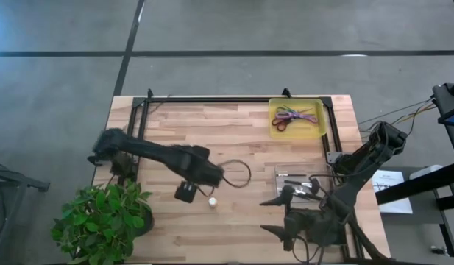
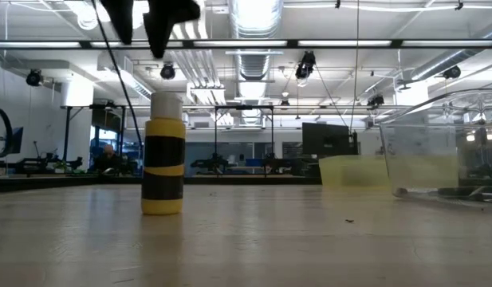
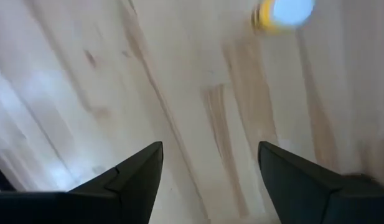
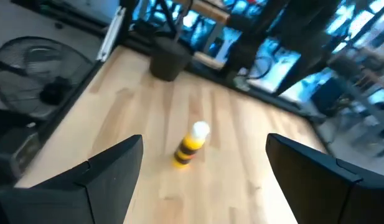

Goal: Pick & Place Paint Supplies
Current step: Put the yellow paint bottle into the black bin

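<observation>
Standing upright, cap up, yellow paint bottle (image 2: 163, 155), left end effector (image 1: 185, 193) released beside it, right end effector (image 1: 274, 213) released

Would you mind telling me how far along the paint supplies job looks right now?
Done: scissors lie in the yellow tray. In hand: nothing; the open left gripper hovers beside the upright yellow paint bottle. Left: that bottle stands on the table. The right gripper waits open nearby.

Wooden table (image 1: 234, 140), light butcher-block top. Yellow paint bottle (image 1: 212, 201), white cap, upright, just beside left gripper (image 1: 186, 193). Yellow tray (image 1: 297, 118) at far edge, well beyond right gripper (image 1: 274, 213). Clear bin (image 1: 294, 180) near right gripper. Potted plant (image 1: 101, 217) near left gripper.
</observation>
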